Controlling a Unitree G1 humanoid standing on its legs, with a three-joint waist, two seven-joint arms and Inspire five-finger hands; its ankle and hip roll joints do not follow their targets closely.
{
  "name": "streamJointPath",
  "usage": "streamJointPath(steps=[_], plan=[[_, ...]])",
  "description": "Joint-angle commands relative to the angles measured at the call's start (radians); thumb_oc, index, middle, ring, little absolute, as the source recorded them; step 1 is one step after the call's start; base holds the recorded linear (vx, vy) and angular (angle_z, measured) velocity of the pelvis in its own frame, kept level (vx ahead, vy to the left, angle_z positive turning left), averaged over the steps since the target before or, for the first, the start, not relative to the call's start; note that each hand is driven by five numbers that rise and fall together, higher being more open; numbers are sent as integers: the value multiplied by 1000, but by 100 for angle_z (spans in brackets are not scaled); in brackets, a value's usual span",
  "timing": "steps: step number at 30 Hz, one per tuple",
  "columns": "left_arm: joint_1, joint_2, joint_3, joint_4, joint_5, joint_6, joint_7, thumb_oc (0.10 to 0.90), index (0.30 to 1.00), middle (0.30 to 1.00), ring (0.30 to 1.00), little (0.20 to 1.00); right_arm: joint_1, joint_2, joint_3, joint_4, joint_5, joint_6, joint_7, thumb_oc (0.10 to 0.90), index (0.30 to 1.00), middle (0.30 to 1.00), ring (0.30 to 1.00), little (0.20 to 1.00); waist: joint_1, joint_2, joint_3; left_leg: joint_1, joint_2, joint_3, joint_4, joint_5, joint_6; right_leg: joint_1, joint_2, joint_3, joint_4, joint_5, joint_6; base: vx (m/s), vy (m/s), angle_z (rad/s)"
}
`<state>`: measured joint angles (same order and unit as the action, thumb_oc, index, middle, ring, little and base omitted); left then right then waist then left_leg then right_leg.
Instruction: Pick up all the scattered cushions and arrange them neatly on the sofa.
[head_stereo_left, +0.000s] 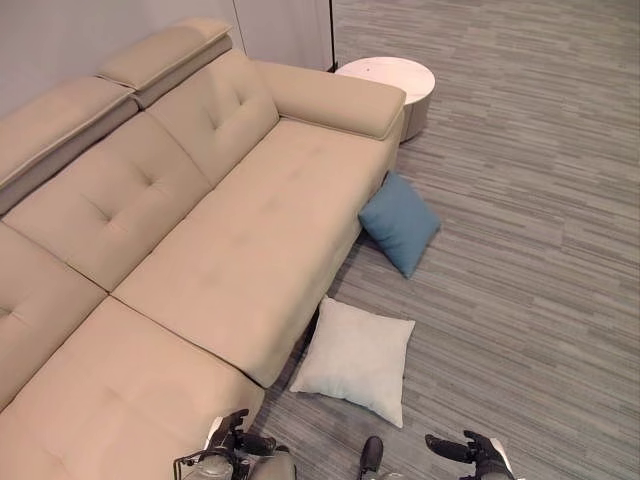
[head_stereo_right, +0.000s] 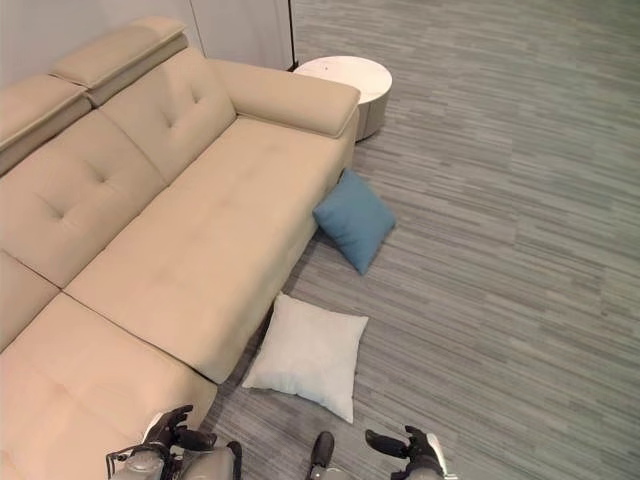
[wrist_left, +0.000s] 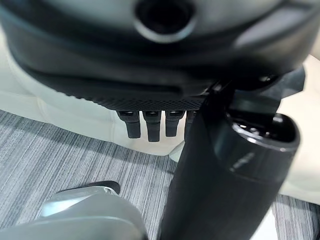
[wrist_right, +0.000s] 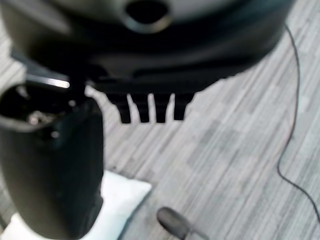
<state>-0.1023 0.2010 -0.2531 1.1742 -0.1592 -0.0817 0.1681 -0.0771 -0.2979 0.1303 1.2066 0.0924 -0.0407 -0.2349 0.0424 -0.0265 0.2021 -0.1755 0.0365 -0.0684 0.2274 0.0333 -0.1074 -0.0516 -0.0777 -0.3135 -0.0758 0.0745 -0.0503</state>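
Observation:
A white cushion (head_stereo_left: 355, 358) lies flat on the grey floor against the front of the beige sofa (head_stereo_left: 250, 240). A blue cushion (head_stereo_left: 400, 224) leans on the sofa's front farther away, near the armrest. My left hand (head_stereo_left: 245, 438) hangs low at the bottom edge by the sofa's near corner, fingers relaxed and empty. My right hand (head_stereo_left: 470, 449) sits at the bottom right over the floor, fingers straight and empty. In the right wrist view the white cushion (wrist_right: 120, 200) shows past the thumb. The left wrist view shows the sofa (wrist_left: 75, 112) beyond the fingers (wrist_left: 152, 125).
A round white side table (head_stereo_left: 390, 80) stands beyond the sofa's armrest. The sofa seat is bare. Grey striped carpet (head_stereo_left: 540, 250) spreads open to the right of both cushions.

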Motion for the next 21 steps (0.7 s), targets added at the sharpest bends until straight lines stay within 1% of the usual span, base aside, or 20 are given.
streamJointPath(steps=[1, 2, 3, 6, 7, 11, 12, 13, 14, 15, 16, 17, 18, 19, 20, 21], plan=[[1, -10, 13, -6, -8, -12, 26, 800, 900, 900, 900, 900, 17, -39, 3, -20, 16, -24, -31, 800, 900, 900, 900, 900, 32, -17, 11, -42, -58, -5, -42, -70, 54, 76, 13, 20, 78, -164, 115, 175, 33, 1], [4, -11, 18, -2, -13, -14, 22, 800, 900, 900, 900, 900, 16, -39, 2, -18, 13, -23, -30, 800, 900, 900, 900, 900, 37, -13, 6, -28, -59, -11, -85, -63, 56, 80, 23, 32, 80, -171, 116, 170, 39, -9], [8, -10, 19, -1, -11, -13, 22, 800, 900, 900, 900, 900, 18, -36, 1, -17, 13, -23, -31, 800, 900, 900, 900, 900, 34, -11, 0, -21, -55, -12, -96, -57, 53, 82, 25, 35, 83, -178, 117, 191, 60, -30], [17, -5, 25, -4, -16, -12, 22, 800, 900, 900, 900, 900, 23, -34, 3, -20, 7, -21, -30, 800, 900, 900, 900, 900, 33, -13, -9, -6, -63, -9, -89, -64, 60, 87, 20, 47, 90, -184, 118, 198, 91, -42], [20, -3, 27, -2, -13, -12, 20, 800, 900, 900, 900, 900, 23, -31, 5, -23, 2, -21, -28, 800, 900, 900, 900, 900, 36, -16, -12, 5, -66, 6, -89, -79, 69, 94, 12, 50, 92, -186, 124, 170, 97, -31], [20, 3, 30, -5, -15, -13, 20, 800, 900, 900, 900, 900, 18, -27, 7, -21, -2, -17, -26, 800, 900, 900, 900, 900, 44, -17, -14, 14, -73, 20, -89, -98, 83, 96, 0, 61, 101, -189, 135, 113, 108, -15], [21, 4, 32, -6, -13, -14, 19, 800, 900, 900, 900, 900, 16, -27, 6, -18, -4, -15, -26, 800, 900, 900, 900, 900, 48, -17, -15, 12, -76, 26, -83, -105, 87, 94, -6, 61, 109, -190, 140, 110, 148, -17], [22, 10, 38, -9, -12, -13, 21, 800, 900, 900, 900, 900, 10, -25, 6, -21, -8, -9, -23, 800, 900, 900, 900, 900, 57, -15, -18, 16, -82, 34, -88, -118, 100, 88, -17, 65, 120, -187, 154, 110, 148, -12], [22, 10, 38, -9, -12, -13, 21, 800, 900, 900, 900, 900, 10, -25, 6, -21, -8, -9, -23, 800, 900, 900, 900, 900, 57, -16, -18, 16, -82, 35, -88, -118, 100, 87, -18, 66, 121, -188, 154, 120, 178, -10], [23, 16, 41, -9, -10, -13, 20, 800, 900, 900, 900, 900, 6, -23, 5, -20, -11, -6, -21, 800, 900, 900, 900, 900, 65, -11, -21, 22, -83, 41, -101, -126, 114, 65, -33, 61, 167, -185, 169, 46, 79, -5], [23, 16, 41, -9, -10, -13, 20, 800, 900, 900, 900, 900, 6, -23, 5, -20, -11, -6, -21, 800, 900, 900, 900, 900, 66, -11, -22, 22, -83, 42, -101, -125, 114, 63, -34, 62, 169, -186, 169, 100, 172, -14], [24, 24, 43, -11, -9, -12, 19, 800, 900, 900, 900, 900, 2, -22, 6, -25, -13, -6, -18, 800, 900, 900, 900, 900, 64, -2, -15, 33, -82, 43, -110, -129, 130, 12, -52, 62, 261, -174, 186, 54, 97, -18], [24, 24, 43, -11, -9, -12, 19, 800, 900, 900, 900, 900, 2, -22, 6, -25, -13, -5, -18, 800, 900, 900, 900, 900, 65, -3, -16, 32, -83, 44, -110, -129, 130, 10, -53, 63, 264, -175, 186, 73, 168, -29], [22, 34, 45, -16, -9, -13, 21, 800, 900, 900, 900, 900, -9, -22, 8, -33, -11, -6, -15, 800, 900, 900, 900, 900, 56, 7, 0, 42, -81, 44, -116, -129, 146, -43, -66, 68, 359, -150, 208, 18, 75, -21], [22, 34, 45, -16, -9, -13, 21, 800, 900, 900, 900, 900, -9, -22, 8, -33, -11, -6, -15, 800, 900, 900, 900, 900, 56, 7, 0, 41, -82, 45, -116, -128, 146, -45, -67, 69, 362, -151, 208, 43, 108, -17], [20, 40, 47, -15, -8, -15, 26, 800, 900, 900, 900, 900, -16, -18, 11, -39, -10, -10, -16, 800, 900, 900, 900, 900, 50, 17, 14, 61, -79, 41, -136, -129, 154, -92, -78, 62, 411, -128, 210, 24, 35, -7]])
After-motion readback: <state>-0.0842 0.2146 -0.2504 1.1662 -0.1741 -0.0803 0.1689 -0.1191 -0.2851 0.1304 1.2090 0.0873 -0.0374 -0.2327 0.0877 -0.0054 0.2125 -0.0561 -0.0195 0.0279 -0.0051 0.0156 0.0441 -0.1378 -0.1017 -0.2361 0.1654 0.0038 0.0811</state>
